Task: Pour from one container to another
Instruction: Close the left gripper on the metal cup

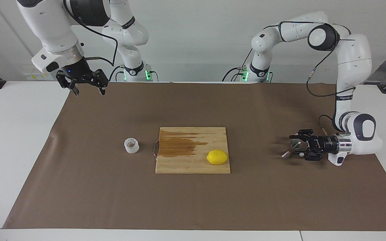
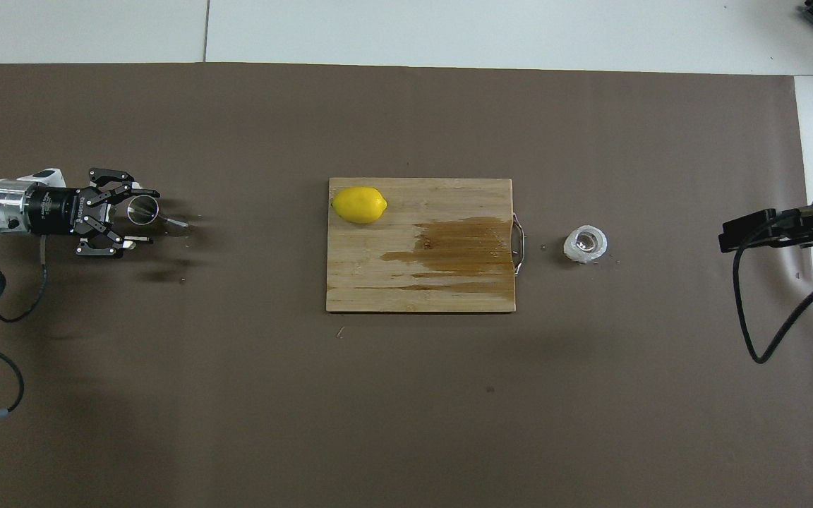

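The left hand [image 2: 142, 217] lies level and low over the left arm's end of the desk [image 1: 18, 140], pointing toward the middle, its fingers apart with the steel jigger [image 1: 294, 144] between them; whether either finger touches the metal cannot be made out. The right hand [image 1: 85, 89] hangs high over the desk at the right arm's end, about in line with the board, its fingers spread and holding nothing, and that arm waits. A brown paper sheet [image 2: 406, 395] covers most of the white desk. In the middle of the sheet lies a wooden cutting board [image 2: 378, 282] with a dark wet stain [image 2: 463, 243] spread over the half toward the right arm's end, where a small metal handle [image 2: 517, 243] sits on its edge. A yellow lemon [image 2: 359, 204] rests on the board in the corner farther from the robots, toward the left arm's end. The small whitish cup [image 2: 585, 244] stands upright on the sheet near the handle, apart from the board. The jigger sits tilted on the sheet, well apart from the board
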{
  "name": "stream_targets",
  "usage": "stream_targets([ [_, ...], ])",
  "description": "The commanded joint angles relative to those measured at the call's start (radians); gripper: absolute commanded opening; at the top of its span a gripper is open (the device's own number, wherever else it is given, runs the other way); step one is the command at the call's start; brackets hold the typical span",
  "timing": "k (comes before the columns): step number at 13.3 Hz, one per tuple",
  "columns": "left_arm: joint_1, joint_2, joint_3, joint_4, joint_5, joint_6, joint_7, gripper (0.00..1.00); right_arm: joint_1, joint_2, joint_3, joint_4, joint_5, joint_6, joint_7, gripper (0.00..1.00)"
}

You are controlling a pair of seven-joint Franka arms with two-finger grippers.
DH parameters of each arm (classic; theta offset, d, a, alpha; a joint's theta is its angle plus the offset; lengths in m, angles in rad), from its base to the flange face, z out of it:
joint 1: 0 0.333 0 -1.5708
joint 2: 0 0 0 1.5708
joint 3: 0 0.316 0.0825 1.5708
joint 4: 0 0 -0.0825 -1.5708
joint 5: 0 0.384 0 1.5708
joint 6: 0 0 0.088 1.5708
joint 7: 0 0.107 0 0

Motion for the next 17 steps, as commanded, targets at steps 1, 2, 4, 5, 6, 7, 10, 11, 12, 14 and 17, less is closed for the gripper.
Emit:
stream_targets([
  [1, 0.019, -0.005, -0.019, -0.022, -0.014, 0.007, 0.011, 0.78, -0.007, -0.004, 0.006, -0.006, -0.007, -0.005, 0.021, 1.00],
  [2, 0.021, -0.005, -0.021, -0.022, -0.014, 0.007, 0.011, 0.75, -0.007, -0.004, 0.006, -0.006, -0.007, -0.005, 0.021, 1.00],
  [4, 0.021, -0.005, -0.021, -0.022, -0.014, 0.007, 0.011, 0.73, -0.007, -0.004, 0.006, -0.006, -0.007, -0.005, 0.021, 1.00],
  [5, 0.021, -0.005, -0.021, -0.022, -0.014, 0.007, 0.011, 0.73, -0.007, -0.004, 0.006, -0.006, -0.007, -0.005, 0.021, 1.00],
  [6, 0.028, -0.005, -0.021, -0.024, -0.014, 0.009, 0.011, 0.73, -0.007, -0.004, 0.006, -0.004, -0.007, -0.005, 0.021, 1.00],
  [7, 0.030, -0.005, -0.022, -0.024, -0.014, 0.009, 0.011, 0.73, -0.007, -0.004, 0.006, -0.006, -0.007, -0.005, 0.021, 1.00],
  [10, 0.031, -0.005, -0.022, -0.025, -0.014, 0.009, 0.011, 0.68, -0.007, -0.004, 0.006, -0.006, -0.007, -0.005, 0.021, 1.00],
  [11, 0.030, -0.005, -0.022, -0.025, -0.014, 0.010, 0.011, 0.67, -0.007, -0.004, 0.006, -0.006, -0.007, -0.005, 0.021, 1.00],
  [12, 0.030, -0.005, -0.022, -0.027, -0.014, 0.010, 0.011, 0.64, -0.007, -0.004, 0.006, -0.006, -0.007, -0.005, 0.021, 1.00],
  [14, 0.030, -0.005, -0.022, -0.027, -0.014, 0.010, 0.011, 0.64, -0.007, -0.004, 0.006, -0.006, -0.007, -0.005, 0.021, 1.00],
  [17, 0.030, -0.005, -0.024, -0.027, -0.014, 0.012, 0.011, 0.64, -0.007, -0.004, 0.006, -0.006, -0.007, -0.005, 0.023, 1.00],
])
